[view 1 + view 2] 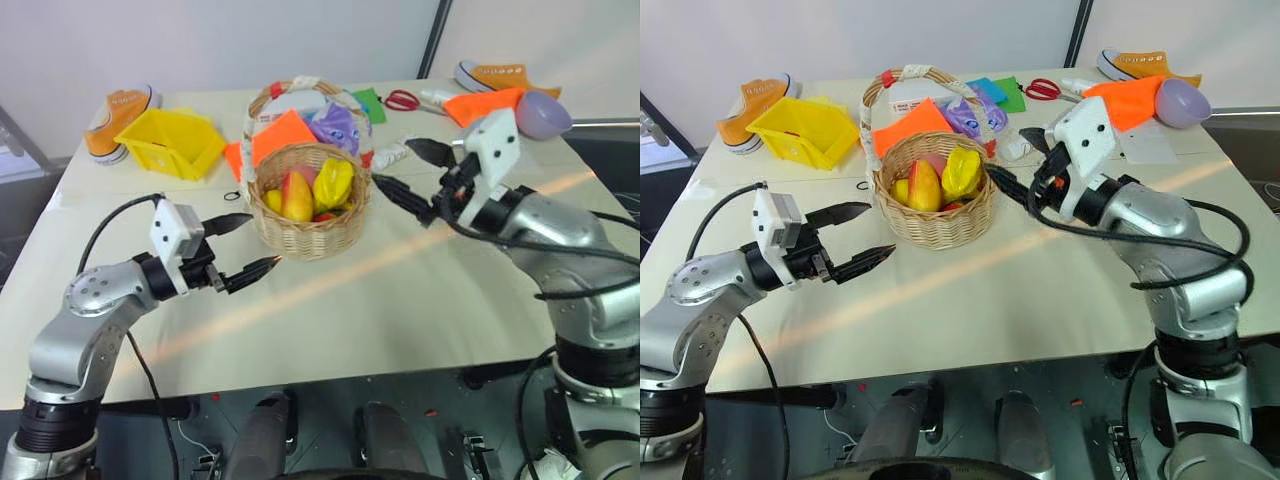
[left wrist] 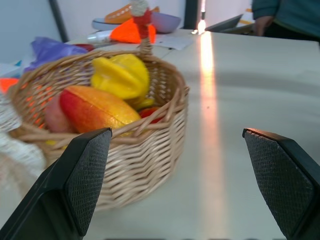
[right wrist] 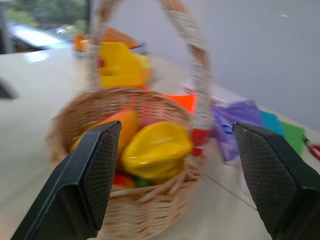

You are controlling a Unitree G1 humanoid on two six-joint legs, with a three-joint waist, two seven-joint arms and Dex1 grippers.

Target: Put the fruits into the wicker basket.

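Note:
The wicker basket (image 1: pixel 308 232) stands mid-table with its tall banded handle (image 1: pixel 300 87) arching over it. Inside lie the fruits: a red-to-yellow mango (image 1: pixel 297 197), a yellow starfruit (image 1: pixel 333 183), a small yellow piece (image 1: pixel 272 200) and something pink behind them. My left gripper (image 1: pixel 262 240) hovers just in front and left of the basket, open and empty. At the basket's right side my right gripper (image 1: pixel 392 162) is open too, with nothing between its fingers. The left wrist view looks at the basket wall (image 2: pixel 150 165). In the right wrist view the starfruit (image 3: pixel 157 145) sits between the fingers' lines.
A yellow plastic bin (image 1: pixel 172 140) and an orange shoe (image 1: pixel 120 115) are at the back left. Orange cloth (image 1: pixel 280 135) and a purple bag (image 1: pixel 337 125) lie behind the basket. Red scissors (image 1: pixel 402 99), a lilac bowl (image 1: pixel 543 113) and another shoe (image 1: pixel 500 75) are at the back right.

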